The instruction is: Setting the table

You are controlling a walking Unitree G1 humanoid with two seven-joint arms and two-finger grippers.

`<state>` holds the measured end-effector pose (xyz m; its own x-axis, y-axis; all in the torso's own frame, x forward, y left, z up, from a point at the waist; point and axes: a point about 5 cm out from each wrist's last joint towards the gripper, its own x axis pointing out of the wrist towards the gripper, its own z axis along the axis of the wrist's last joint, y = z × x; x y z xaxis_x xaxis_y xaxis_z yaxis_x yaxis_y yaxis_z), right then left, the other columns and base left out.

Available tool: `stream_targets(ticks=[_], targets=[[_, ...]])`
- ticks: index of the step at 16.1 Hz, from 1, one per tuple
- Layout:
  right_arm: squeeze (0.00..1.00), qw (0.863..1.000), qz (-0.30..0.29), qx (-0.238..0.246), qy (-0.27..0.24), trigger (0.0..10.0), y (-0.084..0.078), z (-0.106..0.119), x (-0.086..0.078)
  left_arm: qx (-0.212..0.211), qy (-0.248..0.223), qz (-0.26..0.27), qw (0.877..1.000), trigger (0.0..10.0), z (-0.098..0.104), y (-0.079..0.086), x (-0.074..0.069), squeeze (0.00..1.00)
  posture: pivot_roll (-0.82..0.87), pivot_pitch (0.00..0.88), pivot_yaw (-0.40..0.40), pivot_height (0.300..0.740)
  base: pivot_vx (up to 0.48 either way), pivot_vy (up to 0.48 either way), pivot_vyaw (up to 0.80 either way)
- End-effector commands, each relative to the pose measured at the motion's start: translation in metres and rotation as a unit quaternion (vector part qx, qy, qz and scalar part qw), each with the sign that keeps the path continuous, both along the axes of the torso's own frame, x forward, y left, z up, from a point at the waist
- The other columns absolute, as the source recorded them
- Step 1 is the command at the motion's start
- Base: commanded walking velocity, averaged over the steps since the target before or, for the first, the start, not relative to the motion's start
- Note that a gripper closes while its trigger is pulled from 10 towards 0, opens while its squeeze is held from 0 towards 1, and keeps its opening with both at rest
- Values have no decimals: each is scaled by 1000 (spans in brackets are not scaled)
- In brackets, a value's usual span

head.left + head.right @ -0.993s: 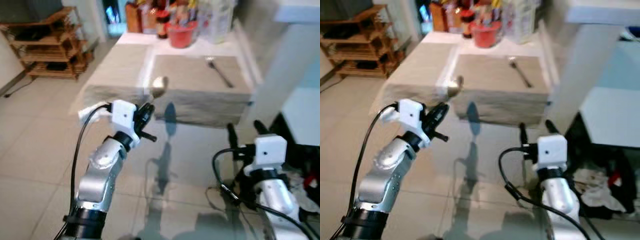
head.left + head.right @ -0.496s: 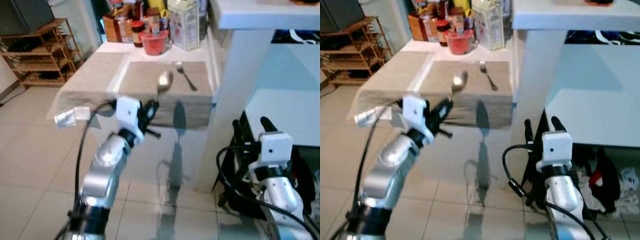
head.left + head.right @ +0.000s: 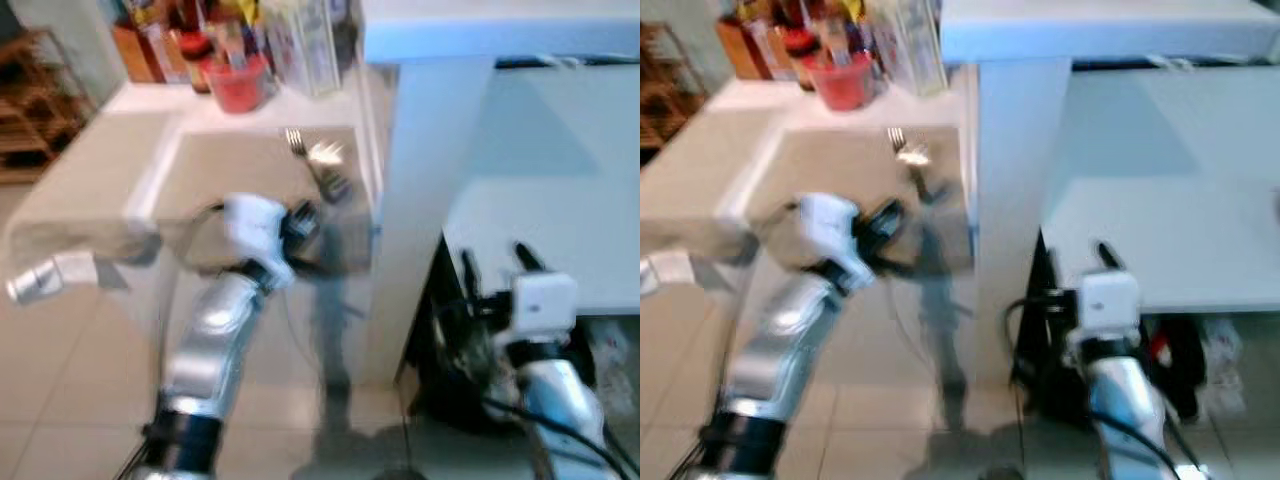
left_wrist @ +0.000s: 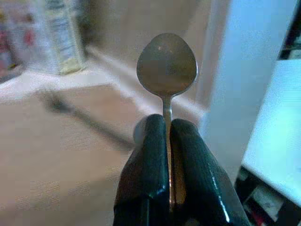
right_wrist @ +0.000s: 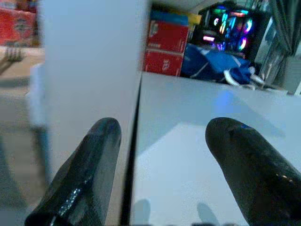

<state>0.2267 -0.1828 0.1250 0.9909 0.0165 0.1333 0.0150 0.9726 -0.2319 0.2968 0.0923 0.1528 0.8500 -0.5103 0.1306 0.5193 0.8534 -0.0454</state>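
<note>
My left gripper (image 4: 165,126) is shut on the thin handle of a silver spoon (image 4: 166,63), whose bowl stands up above the fingertips. In the blurred left eye view that gripper (image 3: 302,220) hangs at the near edge of a beige placemat (image 3: 220,175), and the spoon's bowl (image 3: 326,152) shows close beside a fork (image 3: 296,142) lying on the mat. My right gripper (image 3: 496,262) is low on the right with nothing in it. In its wrist view its two fingers (image 5: 94,160) stand wide apart, open.
A red bowl (image 3: 238,80), a carton (image 3: 300,50) and several jars crowd the table's far end. A white pillar (image 3: 420,180) rises just right of the table, with a pale blue-white shelf (image 3: 560,220) beyond it. A wooden rack (image 3: 25,130) stands far left over the tiled floor (image 3: 60,400).
The whole picture has swung and blurred, so the camera has moved. The table and pillar now sit closer. The left gripper still holds the spoon, now nearer the fork.
</note>
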Motion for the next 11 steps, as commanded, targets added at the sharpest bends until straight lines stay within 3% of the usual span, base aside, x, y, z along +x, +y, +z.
stream_targets(ticks=[1, 11], targets=[[0, 1000, 16, 8, -10, 10000, 9, 4, 2, 11, -20, 30, 999, 0, 6, 17, 1, 0, -102, 17, 57, 740, 0, 0, 0], [0, 1000, 17, 15, -4, 10000, 9, 1, 2, 1, -8, 54, 998, 0, 5, 22, 5, 0, -96, 20, 59, 740, -35, 0, 0]])
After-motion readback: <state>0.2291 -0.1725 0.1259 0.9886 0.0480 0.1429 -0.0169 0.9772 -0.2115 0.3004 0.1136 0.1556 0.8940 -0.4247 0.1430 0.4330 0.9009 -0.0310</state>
